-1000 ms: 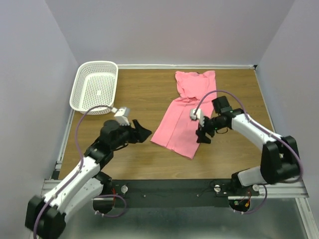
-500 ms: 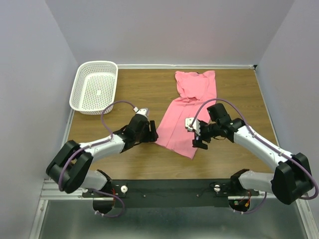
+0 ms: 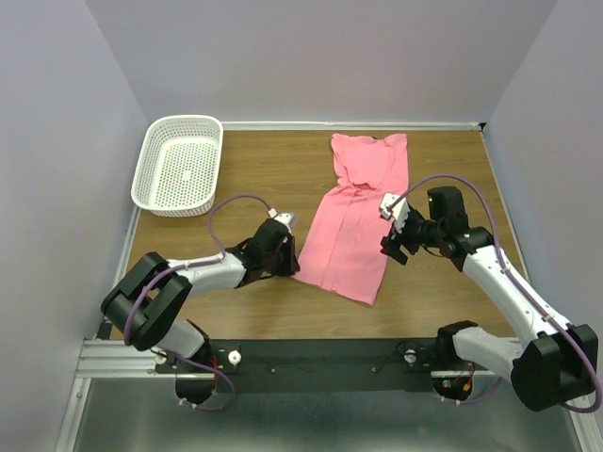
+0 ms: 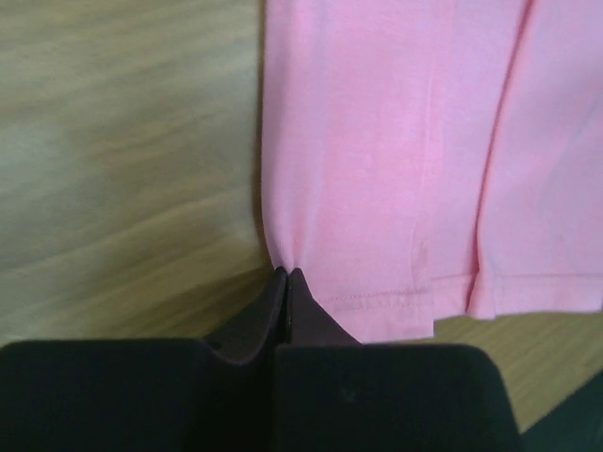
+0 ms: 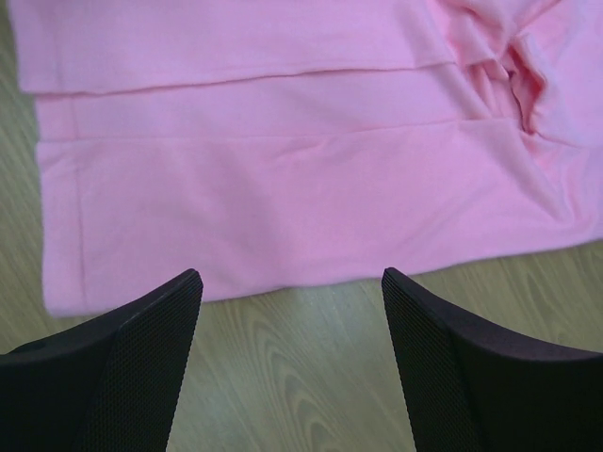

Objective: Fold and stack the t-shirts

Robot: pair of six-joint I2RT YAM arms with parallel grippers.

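Note:
A salmon-pink t-shirt lies on the wooden table, folded into a long narrow strip, collar end far and hem near. My left gripper reaches low across the table to the shirt's near left corner. In the left wrist view it is shut on the t-shirt, whose fabric puckers at the tips just above the hem. My right gripper hovers open beside the shirt's right edge. In the right wrist view it holds nothing, and the t-shirt lies just beyond its fingertips.
A white perforated basket stands at the far left corner of the table. Grey walls close in the table on the left, back and right. The near edge is a black rail carrying both arm bases.
My left gripper came down to the shirt's near left corner and shut on it. My right gripper came off the shirt and rose, staying open.

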